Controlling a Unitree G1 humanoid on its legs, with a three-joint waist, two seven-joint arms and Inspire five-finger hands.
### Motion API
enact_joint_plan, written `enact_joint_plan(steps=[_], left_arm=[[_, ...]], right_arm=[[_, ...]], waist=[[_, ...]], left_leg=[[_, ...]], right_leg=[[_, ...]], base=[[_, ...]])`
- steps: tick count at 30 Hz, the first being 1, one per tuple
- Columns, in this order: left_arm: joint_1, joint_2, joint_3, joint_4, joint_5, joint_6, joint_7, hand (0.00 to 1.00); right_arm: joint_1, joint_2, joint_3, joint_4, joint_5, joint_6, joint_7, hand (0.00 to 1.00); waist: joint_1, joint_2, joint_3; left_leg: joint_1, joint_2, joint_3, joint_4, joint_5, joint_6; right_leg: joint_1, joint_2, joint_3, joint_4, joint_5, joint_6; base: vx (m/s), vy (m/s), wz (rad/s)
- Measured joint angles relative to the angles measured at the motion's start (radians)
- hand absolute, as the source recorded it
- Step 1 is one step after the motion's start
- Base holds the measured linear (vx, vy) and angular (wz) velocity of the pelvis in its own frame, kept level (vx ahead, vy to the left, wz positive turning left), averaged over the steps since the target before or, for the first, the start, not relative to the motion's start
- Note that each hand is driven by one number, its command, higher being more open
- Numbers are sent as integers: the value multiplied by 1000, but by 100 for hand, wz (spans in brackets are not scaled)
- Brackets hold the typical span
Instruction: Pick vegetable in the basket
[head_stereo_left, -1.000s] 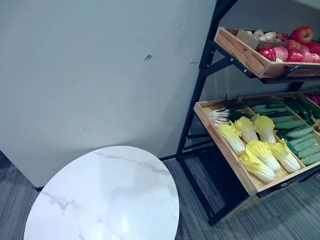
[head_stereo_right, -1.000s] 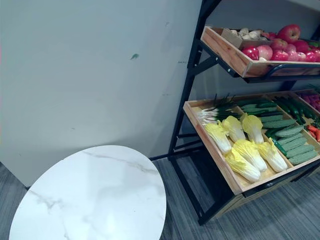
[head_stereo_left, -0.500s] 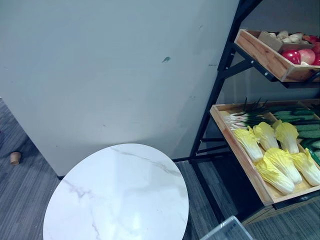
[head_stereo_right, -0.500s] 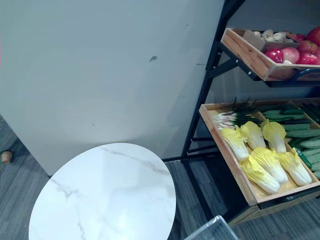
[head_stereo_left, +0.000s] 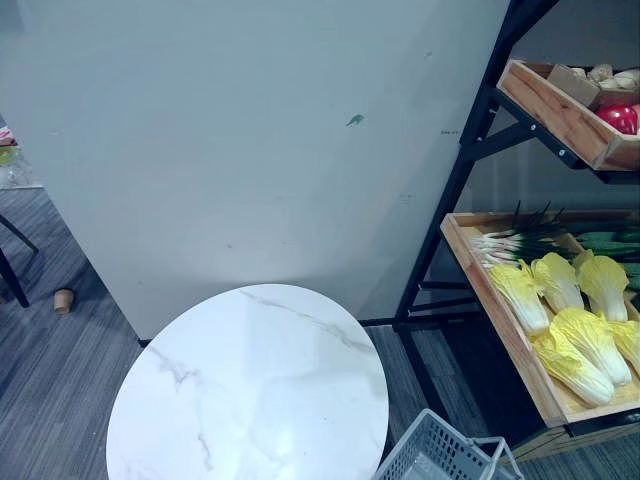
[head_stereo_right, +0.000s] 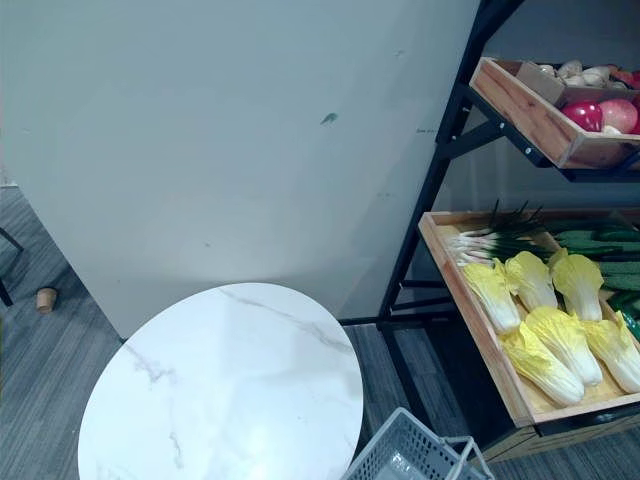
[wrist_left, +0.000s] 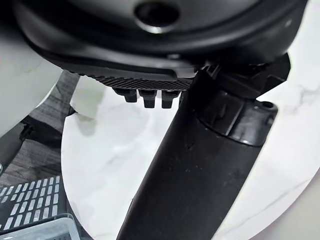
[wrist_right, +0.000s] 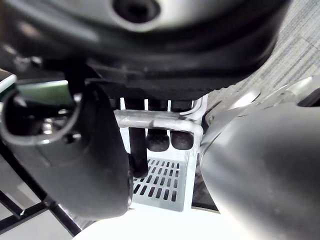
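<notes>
The right robot hand (wrist_right: 75, 160) is closed on the basket (head_stereo_right: 400, 455): in its wrist view we see the dark fingers (wrist_right: 158, 141) curled over the plastic handle (wrist_right: 165, 123), with the pale slotted bottom of the basket hanging just below them. From the head views we see the basket as a light grey plastic one with latticed walls, at the lower edge of the scene, just beside the near right rim of the round white marble table (head_stereo_left: 250, 390) and in front of the black shelf rack (head_stereo_left: 470, 150). The left robot hand (wrist_left: 200, 160) hangs over the table top with its thumb stretched out straight and its fingers loose, holding nothing; a corner of the basket shows past it. The vegetables lie on the rack, well apart from the basket. In the lower wooden tray (head_stereo_left: 497, 310), which slopes down toward us, we count several yellow-green napa cabbages (head_stereo_left: 575, 345) lying side by side in two rows. A bunch of green onions (head_stereo_left: 510, 240) lies across the tray's far end, and dark green cucumbers (head_stereo_right: 600, 240) lie beside it toward the right. The upper wooden tray (head_stereo_left: 555, 105) holds red apples (head_stereo_right: 585, 115) and some pale produce we cannot make out. Behind the table stands a plain grey wall panel (head_stereo_left: 250, 150), and a small brown cup (head_stereo_left: 63, 300) sits on the grey floor (head_stereo_left: 50, 380) to its left.
</notes>
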Motion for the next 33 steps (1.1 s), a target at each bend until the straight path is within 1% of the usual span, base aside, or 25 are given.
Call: enact_joint_plan(steps=[2, 4, 5, 6, 7, 8, 9, 10, 11, 12, 14, 16, 17, 20, 23, 26, 29, 30, 31, 32, 33], left_arm=[[-8, 0, 3, 0, 18, -2, -2, 100], [-11, 0, 21, -2, 19, -9, -5, 100], [-19, -2, 48, -14, 13, -16, -5, 100], [-32, -8, 62, -19, 1, -24, -3, 100], [-57, -5, 63, -23, -4, -27, -3, 100], [-100, 0, 65, -49, -24, -35, -3, 100], [-107, -18, 72, -61, -38, -54, -4, 100], [-101, -31, 74, -57, -43, -64, -4, 100], [-81, -43, 68, -45, -49, -64, -1, 100], [-66, -47, 52, -36, -52, -54, 4, 100], [-63, -33, 40, -36, -52, -44, -1, 100], [-59, -35, 42, -36, -61, -52, 14, 100], [-53, -34, 42, -36, -61, -52, 18, 100], [-44, -32, 51, -30, -60, -52, 25, 100], [-39, -36, 62, -30, -60, -52, 26, 100], [-28, -56, 93, -30, -57, -51, 26, 100], [-33, -66, 100, -31, -58, -51, 25, 100], [-38, -69, 100, -31, -58, -50, 25, 100], [-47, -80, 110, -31, -59, -50, 25, 100], [-48, -84, 116, -31, -59, -50, 25, 100], [-51, -96, 137, -34, -60, -51, 24, 100]], right_arm=[[0, -4, 0, 0, -1, 2, 1, 0], [-8, -5, 0, 0, -1, 2, 6, 0], [-22, -8, 1, 1, -2, 7, 11, 0], [-32, -15, 14, -3, -3, 12, 26, 0], [-41, -18, 19, -8, -1, 11, 38, 0], [-73, -23, 19, -8, -3, 17, 50, 0], [-98, -44, 19, 5, -10, 34, 51, 0], [-97, -52, 18, 10, -18, 41, 51, 0], [-96, -53, 6, 13, -32, 42, 56, 0], [-81, -39, -12, -6, -39, 42, 65, 0], [-58, -21, -25, -20, -37, 30, 70, 0], [-34, -7, -57, -25, -35, 22, 67, 0], [-15, 3, -83, -38, -29, 19, 67, 0], [17, 9, -97, -49, -18, 0, 67, 0], [33, 8, -88, -49, -20, -2, 62, 0], [36, 21, -89, -56, -19, 3, 52, 0], [36, 38, -84, -80, -19, 7, 48, 0], [36, 38, -80, -83, -20, 7, 48, 0], [36, 34, -69, -88, -20, 7, 48, 0], [36, 33, -67, -89, -20, 7, 48, 0], [37, 26, -54, -93, -20, 7, 47, 0]], waist=[[1, 0, 5], [6, -11, 26], [18, -21, 41], [9, -26, 43], [2, -27, 56], [7, -30, 98], [45, -18, 119], [65, -2, 117], [65, 20, 113], [45, 5, 111], [33, -15, 105], [33, -25, 98], [32, -23, 98], [30, -22, 97], [36, -23, 94], [37, -8, 85], [40, 5, 83], [40, 7, 84], [43, 14, 88], [43, 15, 89], [44, 21, 92]], left_leg=[[9, 3, 16, 2, 0, 0], [8, 3, 33, 64, -17, -4], [-32, 3, 29, 199, -52, 23], [-75, -3, 7, 282, -60, 39], [-101, -4, -3, 311, -65, 47], [-133, -11, -33, 362, -98, 63], [-103, -32, -94, 375, -163, 55], [-69, -31, -96, 347, -191, 62], [-5, -23, -84, 272, -222, 46], [2, -43, -61, 262, -215, 58], [-5, -68, -44, 252, -213, 63], [-17, -92, -43, 245, -207, 75], [-18, -98, -39, 238, -204, 77], [-8, -93, -26, 229, -197, 73], [14, -82, -22, 223, -199, 70], [44, -50, -6, 207, -209, 62], [67, -32, 23, 196, -212, 57], [78, -29, 34, 195, -212, 57], [96, -20, 63, 194, -211, 57], [100, -19, 71, 194, -211, 57], [113, -18, 105, 194, -211, 58]], right_leg=[[-1, 7, 22, 0, 2, -2], [-4, 11, 68, 7, 4, -2], [-12, 12, 123, 28, 4, -3], [-44, 13, 179, 55, 4, -4], [-63, 15, 191, 71, 4, -4], [-101, 26, 217, 100, 12, -2], [-122, 61, 286, 105, 37, 2], [-122, 90, 322, 103, 50, 2], [-122, 124, 361, 106, 59, 4], [-127, 117, 380, 100, 72, 3], [-152, 97, 391, 98, 89, 0], [-168, 80, 392, 65, 94, -6], [-166, 75, 391, 42, 103, -20], [-158, 76, 376, 23, 120, -42], [-153, 81, 347, 39, 143, -37], [-140, 107, 328, 34, 152, -23], [-139, 132, 305, 40, 154, -21], [-140, 135, 282, 46, 154, -21], [-144, 138, 182, 63, 160, -29], [-144, 138, 162, 66, 162, -33], [-144, 141, 94, 72, 176, -53]], base=[[20, 0, -26], [5, -1, -66], [-18, -5, -102], [-18, -16, -84], [-114, -5, -56], [-161, 24, -88], [-240, 97, -133], [-216, 133, -175], [-264, 125, -138], [-225, 79, -102], [-183, 57, -56], [-122, 62, -57], [-64, 55, -44], [17, 21, -17], [85, 10, -3], [156, 3, -13], [142, 3, -25], [113, -24, -39], [72, -34, -32], [24, -41, -52], [-8, -17, -56]])
